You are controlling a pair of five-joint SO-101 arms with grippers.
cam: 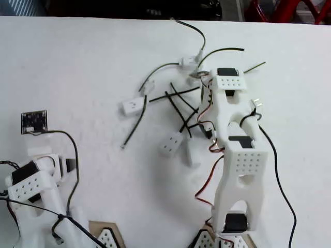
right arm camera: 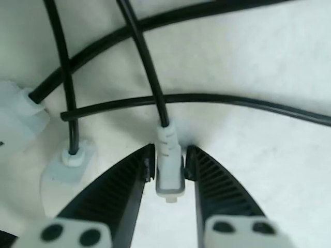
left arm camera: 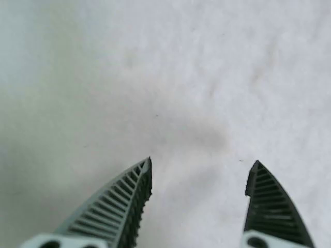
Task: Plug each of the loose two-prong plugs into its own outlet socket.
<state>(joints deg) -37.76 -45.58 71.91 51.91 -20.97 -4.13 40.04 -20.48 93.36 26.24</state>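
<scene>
The white desk (cam: 77, 62) takes up nearly the whole high view. The right arm (cam: 243, 165) is the biggest thing on it. It runs from the lower right of the frame up to the upper centre, where its wrist sits over a tangle. The left arm (cam: 31, 188) is folded in the lower left corner, well apart from the task's things.

Black cables (cam: 178, 106) cross one another in the upper centre of the high view, just left of the right arm's wrist. A few ends trail toward the top edge.

Two white blocks lie among the cables. One socket (cam: 133, 106) sits left of the tangle at mid-height with a cable running from it. A second socket (cam: 171, 143) lies lower, near the frame's centre and just left of the right arm. Both lie apart from the held plug. Whether anything sits in their slots is too small to tell.

In the right wrist view, the right end effector (right arm camera: 169, 149) is clamped on a small white plug (right arm camera: 169, 173). A dark finger presses each side of the plug's body. Its black cable leads away over the desk, passing over one cable and under another. Two more white cable ends (right arm camera: 70, 165) lie beside it on the desk.

In the left wrist view, the left end effector (left arm camera: 201, 162) has its fingers (left arm camera: 129, 199) spread wide apart above bare desk, gripping nothing.
</scene>
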